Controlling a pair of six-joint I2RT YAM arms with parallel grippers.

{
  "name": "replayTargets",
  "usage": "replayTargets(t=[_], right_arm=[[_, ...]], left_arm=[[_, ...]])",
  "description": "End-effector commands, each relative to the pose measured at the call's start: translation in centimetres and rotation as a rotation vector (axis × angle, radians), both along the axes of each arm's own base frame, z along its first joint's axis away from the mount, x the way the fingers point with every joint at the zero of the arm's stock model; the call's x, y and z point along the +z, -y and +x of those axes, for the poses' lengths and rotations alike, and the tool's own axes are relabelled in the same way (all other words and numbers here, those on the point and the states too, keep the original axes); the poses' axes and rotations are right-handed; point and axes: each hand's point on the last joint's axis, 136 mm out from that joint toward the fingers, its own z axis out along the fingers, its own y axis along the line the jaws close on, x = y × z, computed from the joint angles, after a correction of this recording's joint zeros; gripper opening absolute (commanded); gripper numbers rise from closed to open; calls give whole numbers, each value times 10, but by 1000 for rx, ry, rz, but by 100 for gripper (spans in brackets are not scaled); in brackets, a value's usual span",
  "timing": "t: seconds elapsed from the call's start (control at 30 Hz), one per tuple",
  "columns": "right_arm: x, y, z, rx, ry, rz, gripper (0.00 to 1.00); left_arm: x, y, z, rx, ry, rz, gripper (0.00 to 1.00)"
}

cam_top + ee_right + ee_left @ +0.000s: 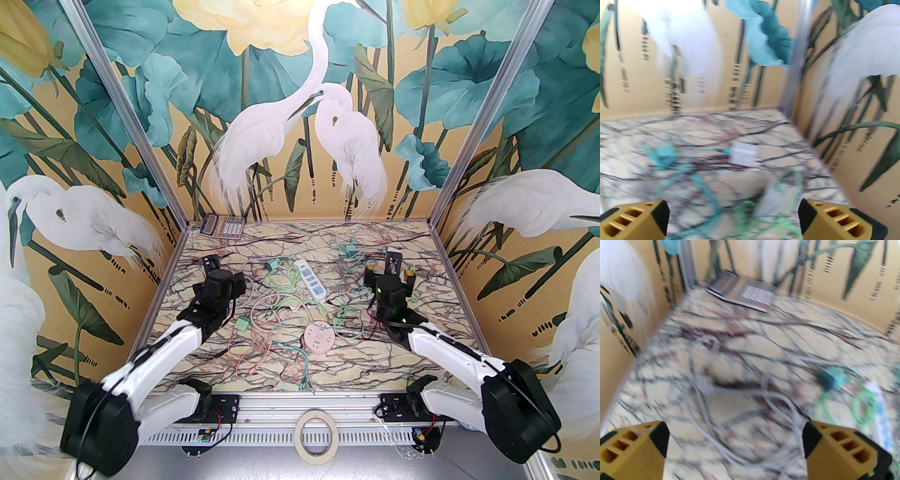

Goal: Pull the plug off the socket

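Hovering with jaws spread, left gripper (pixel 736 436) and right gripper (pixel 733 211) grasp nothing; next, brace the white power strip (pixel 310 280) and pinch whatever plug it holds.

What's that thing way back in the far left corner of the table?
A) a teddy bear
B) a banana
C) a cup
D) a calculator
D: a calculator with a display and rows of keys lies in the far left corner of the table.
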Motion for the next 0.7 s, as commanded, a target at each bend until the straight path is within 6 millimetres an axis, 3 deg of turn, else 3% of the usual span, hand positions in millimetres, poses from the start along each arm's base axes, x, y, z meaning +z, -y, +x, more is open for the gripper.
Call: replayTargets(t=[0.0,0.1,0.17,0.33,0.43,0.5,0.57,0.6,0.67], right_arm=[[-6,28,6,-77,10,-52,99],[-35,46,16,-128,-33,-34,99],[-40,46,27,-122,-44,-60,99],[-41,25,45,69,-17,-60,99],[-46,38,42,89,47,4,99],[-51,55,34,76,69,99,99],[-65,59,34,122,72,167,99],[-59,63,36,112,126,161,99],[-65,60,36,131,60,183,99]], left_arm=[[2,-29,13,79,45,140,100],[-26,-38,19,65,39,70,100],[-38,-38,25,49,73,23,100],[-30,-29,38,-60,144,38,100],[-22,-23,43,-125,217,29,100],[-27,-14,43,-194,275,29,100],[-29,-18,39,-186,294,23,100],[-31,-20,38,-185,291,-1,100],[-38,-24,38,-174,317,-2,100]])
